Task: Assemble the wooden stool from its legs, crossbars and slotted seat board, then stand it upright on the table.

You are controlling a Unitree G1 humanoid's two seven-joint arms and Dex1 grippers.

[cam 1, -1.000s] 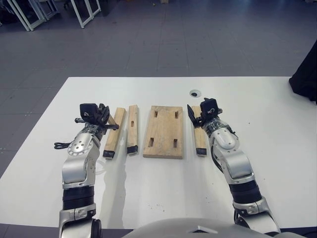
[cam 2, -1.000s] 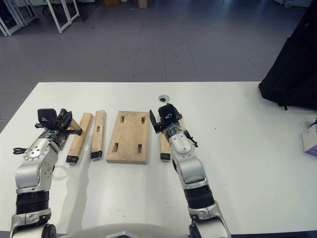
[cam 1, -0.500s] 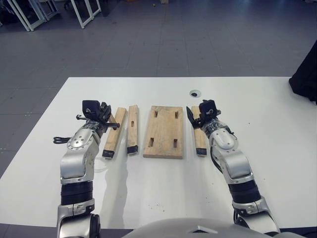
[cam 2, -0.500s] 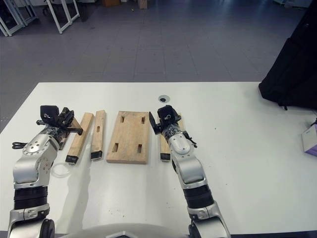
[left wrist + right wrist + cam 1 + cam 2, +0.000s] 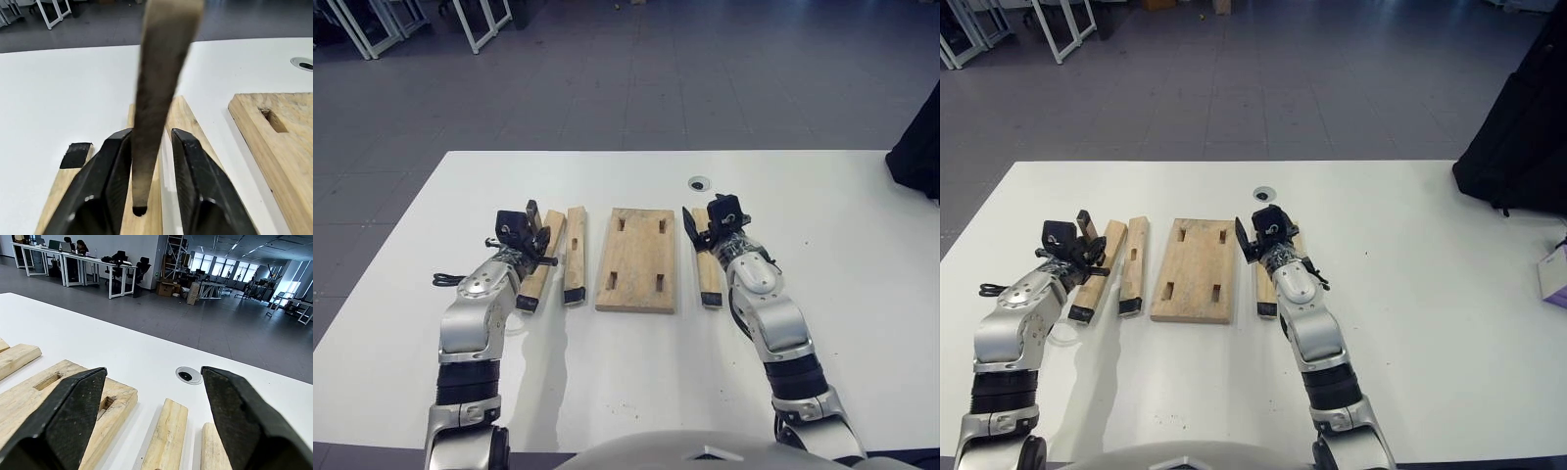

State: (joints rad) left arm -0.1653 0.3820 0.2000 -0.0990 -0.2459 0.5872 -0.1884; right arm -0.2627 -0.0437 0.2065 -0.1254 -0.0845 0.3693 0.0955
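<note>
Wood parts, all unjoined: pale slotted rectangular seat board (image 5: 636, 258) midway between the white table's (image 5: 862, 294) side edges, black-tipped wooden legs (image 5: 575, 253) flanking. Left gripper (image 5: 534, 231) opening around thin brown crossbar (image 5: 161, 73); right gripper (image 5: 707, 219) spread. Assembly judged just begun; all joints remain.

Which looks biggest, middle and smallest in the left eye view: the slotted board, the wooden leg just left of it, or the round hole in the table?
1. slotted board
2. wooden leg
3. round hole
The hole lies farther off, but the gaps are plain.
</note>
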